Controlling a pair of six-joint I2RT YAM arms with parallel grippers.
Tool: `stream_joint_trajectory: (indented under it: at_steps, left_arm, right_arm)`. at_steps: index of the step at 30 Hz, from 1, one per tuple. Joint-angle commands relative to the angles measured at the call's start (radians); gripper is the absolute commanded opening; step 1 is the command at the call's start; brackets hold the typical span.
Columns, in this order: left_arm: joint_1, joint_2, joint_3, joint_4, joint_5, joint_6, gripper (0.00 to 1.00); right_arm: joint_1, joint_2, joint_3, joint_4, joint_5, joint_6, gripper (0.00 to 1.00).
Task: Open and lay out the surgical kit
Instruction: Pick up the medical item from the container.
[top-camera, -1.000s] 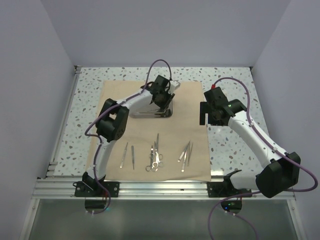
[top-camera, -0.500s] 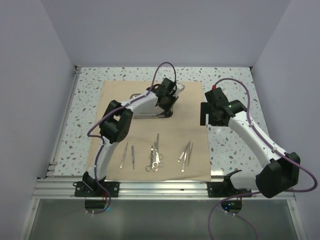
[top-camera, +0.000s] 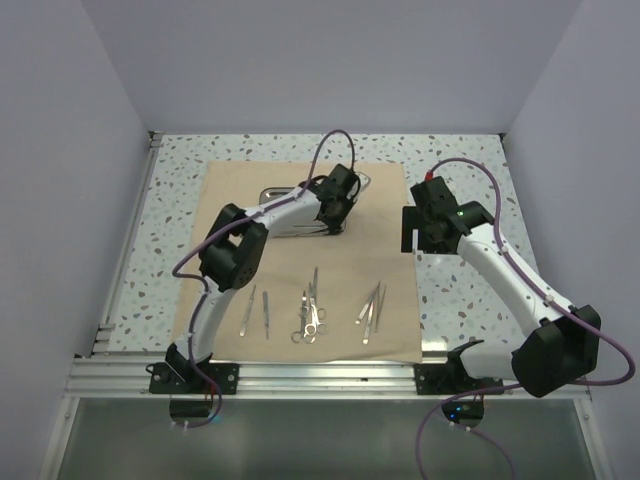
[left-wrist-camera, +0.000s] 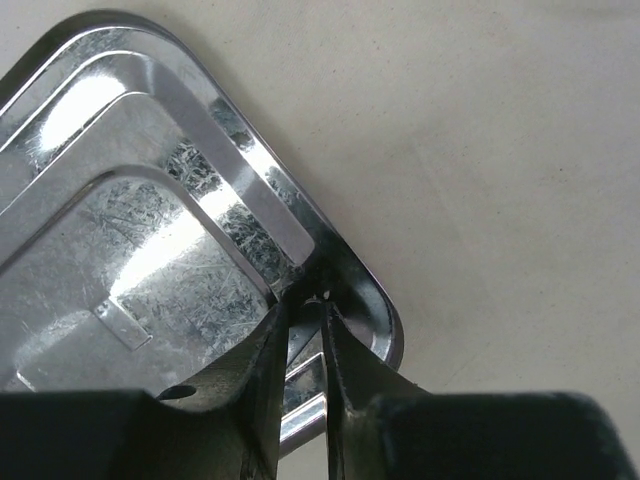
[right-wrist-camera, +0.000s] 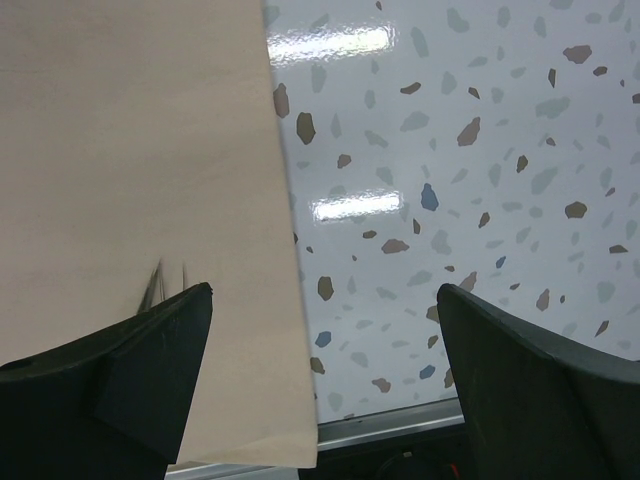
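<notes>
Light fell bright, white and even from overhead, casting only faint, soft-edged shadows on the cloth wrap (top-camera: 370, 250) in the sharp top view. Hard glare streaked the steel tray (left-wrist-camera: 150, 200) in the left wrist view. Two bright bars reflected off the glossy table (right-wrist-camera: 450, 150), where the near foreground sat dark and slightly soft.

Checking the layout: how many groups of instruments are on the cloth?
3, on the tan cloth wrap: left pair of thin silver instruments, ring-handled middle cluster, right cluster.
</notes>
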Motion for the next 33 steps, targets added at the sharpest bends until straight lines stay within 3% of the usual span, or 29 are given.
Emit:
stream_joint_trajectory:
  at_steps: [1, 8, 11, 17, 26, 33]
  left_arm:
    - [0.028, 0.207, -0.089, -0.31, -0.191, -0.025, 0.21]
    - [0.055, 0.29, -0.028, -0.336, -0.248, -0.032, 0.11]
    - [0.063, 0.308, -0.01, -0.34, -0.222, -0.03, 0.0]
    - [0.068, 0.241, 0.056, -0.357, -0.216, -0.05, 0.0]
    - [0.126, 0.123, 0.328, -0.452, -0.326, -0.097, 0.0]
    - [0.158, -0.006, 0.308, -0.394, -0.352, -0.111, 0.0]
  right_arm:
    - [-0.007, -0.021, 0.005, 0.02, -0.004, -0.018, 0.98]
    - [-0.01, -0.013, 0.014, 0.022, -0.009, -0.015, 0.98]
    - [-0.012, -0.016, 0.008, 0.022, -0.012, -0.014, 0.98]
    - [-0.01, -0.022, 0.002, 0.02, -0.018, -0.008, 0.98]
    - [-0.012, -0.014, 0.014, 0.03, -0.046, 0.008, 0.98]
    - [-0.012, -0.025, -0.006, 0.036, -0.064, 0.012, 0.98]
